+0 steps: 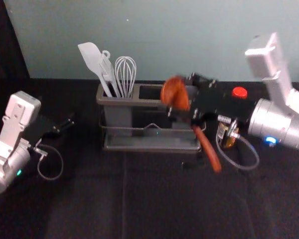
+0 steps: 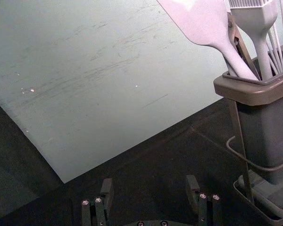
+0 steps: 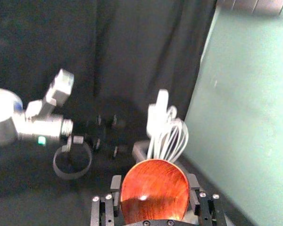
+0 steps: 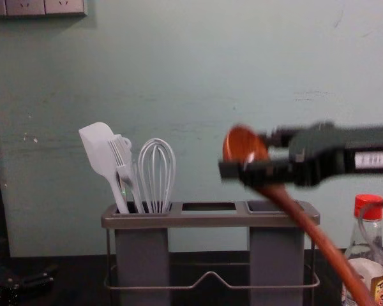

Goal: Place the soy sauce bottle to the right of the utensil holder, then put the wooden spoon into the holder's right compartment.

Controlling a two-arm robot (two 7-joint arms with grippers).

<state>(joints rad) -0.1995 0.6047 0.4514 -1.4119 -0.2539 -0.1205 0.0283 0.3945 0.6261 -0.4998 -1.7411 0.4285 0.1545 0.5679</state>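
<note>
My right gripper (image 1: 182, 98) is shut on the wooden spoon (image 1: 209, 152) near its bowl, over the right part of the grey utensil holder (image 1: 152, 142). In the chest view the spoon (image 4: 329, 250) slants down to the right, its handle crossing in front of the holder's right compartment (image 4: 268, 255). Between the fingers of the right gripper (image 3: 154, 182) shows the red-brown bowl. The soy sauce bottle (image 4: 368, 245), red-capped, stands upright right of the holder, partly hidden by the arm in the head view. Parked at the left, my left gripper (image 1: 67, 125) is open and empty, the left gripper (image 2: 149, 183) with fingers apart.
A white spatula (image 4: 99, 150), a brush (image 4: 123, 162) and a whisk (image 4: 156, 169) stand in the holder's left compartment. Behind the black-covered table (image 1: 89, 199) rises a pale green wall (image 1: 179, 40). A cable loops from the right arm near the bottle.
</note>
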